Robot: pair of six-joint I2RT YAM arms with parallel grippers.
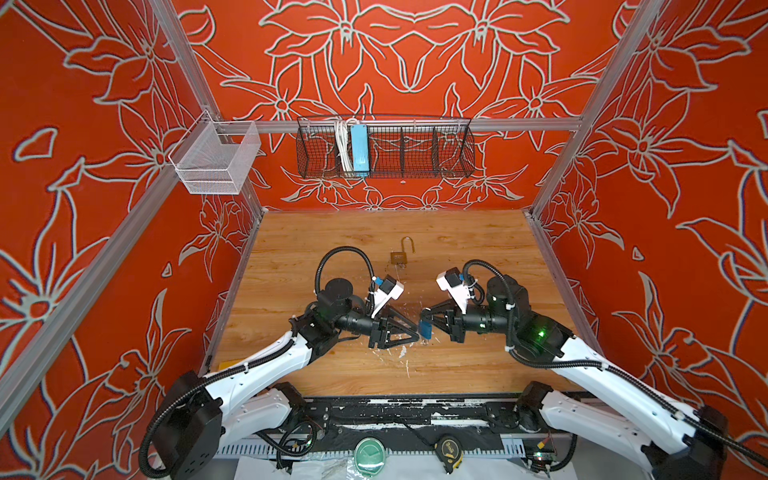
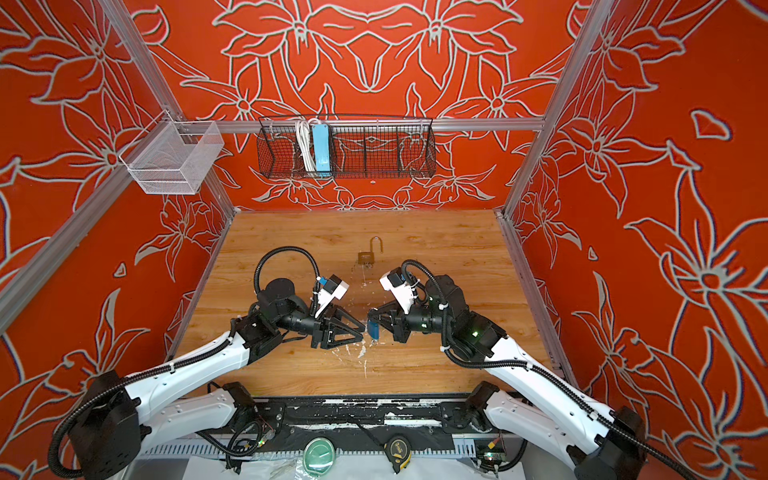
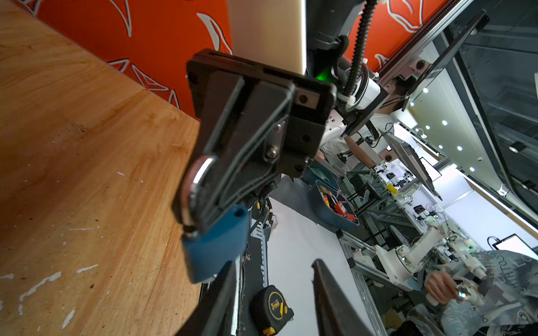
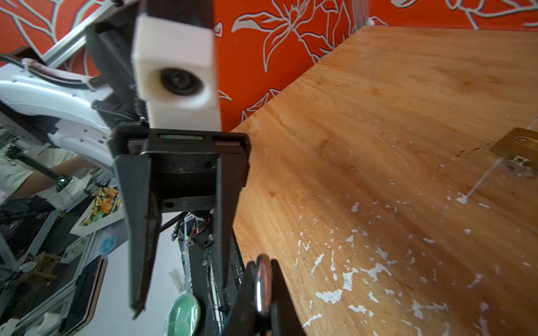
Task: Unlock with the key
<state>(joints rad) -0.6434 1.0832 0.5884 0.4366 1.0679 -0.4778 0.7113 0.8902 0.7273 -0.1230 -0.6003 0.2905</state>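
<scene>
My right gripper [image 1: 422, 316] [image 4: 262, 286] is shut on the silver shackle [image 3: 198, 180] of a blue padlock [image 1: 424, 329] [image 2: 373, 330] [image 3: 215, 244], which hangs body-down well above the wooden table [image 1: 332, 249]. My left gripper [image 1: 415, 333] [image 2: 362, 332] [image 3: 275, 263] faces it from the left at the height of the padlock's body. Its jaws stand apart with nothing between them, and one finger [image 3: 224, 293] overlaps the padlock's lower end. A small metal piece [image 1: 426, 341] shows under the body in both top views; I cannot tell whether it is the key.
A brass padlock [image 1: 401, 254] [image 4: 518, 148] with its shackle open lies further back on the table. White scrape marks [image 4: 349, 279] cover the wood near the grippers. A tape measure [image 1: 449, 451] [image 3: 272, 308] and a green disc [image 1: 369, 455] sit by the arm bases. Wire baskets [image 1: 386, 147] hang on the back wall.
</scene>
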